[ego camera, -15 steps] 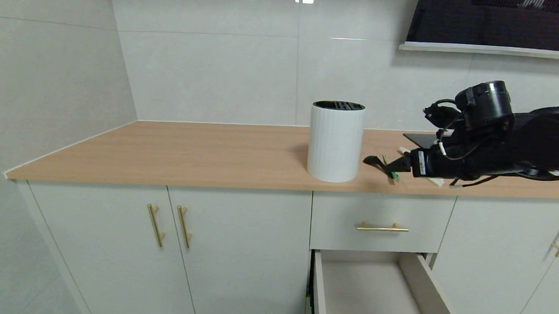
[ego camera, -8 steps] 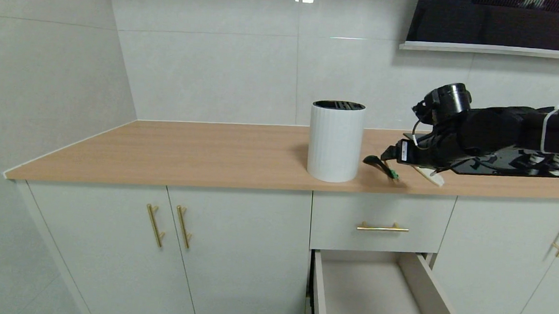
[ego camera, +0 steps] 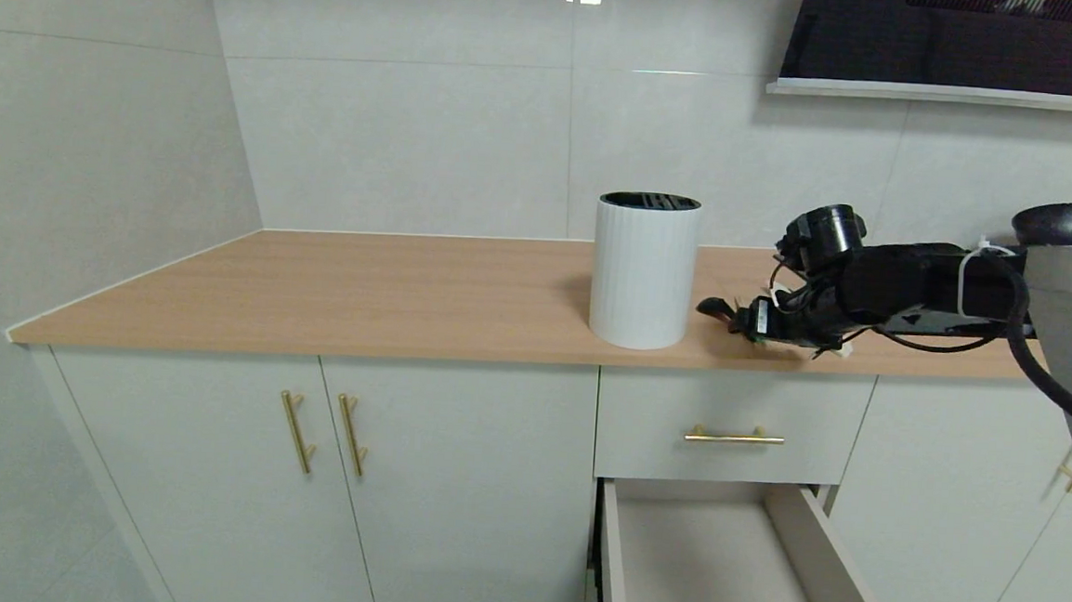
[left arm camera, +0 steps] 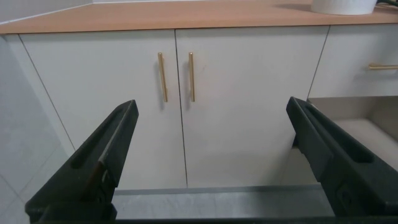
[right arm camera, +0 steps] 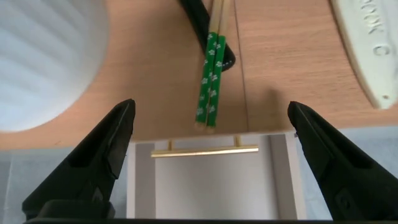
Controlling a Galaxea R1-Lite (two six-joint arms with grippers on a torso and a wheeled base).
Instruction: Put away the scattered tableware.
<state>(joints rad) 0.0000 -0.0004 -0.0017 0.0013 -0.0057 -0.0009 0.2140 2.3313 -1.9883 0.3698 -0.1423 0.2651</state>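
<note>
Chopsticks (right arm camera: 210, 93): wooden pair with green patterned ends, lying on the countertop (ego camera: 406, 293) at its front edge, near the white ribbed holder (ego camera: 643, 270). The right gripper (right arm camera: 210, 115) hangs above them, jaws spread wide. The left gripper (left arm camera: 211, 112) is likewise spread.

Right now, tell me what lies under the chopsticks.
The chopsticks lie across a black utensil on the wooden countertop. The part of the utensil beneath them is covered.

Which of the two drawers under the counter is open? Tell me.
The lower drawer, pulled out with its inside showing. The upper drawer above it, with the gold bar handle, sits shut.
</note>
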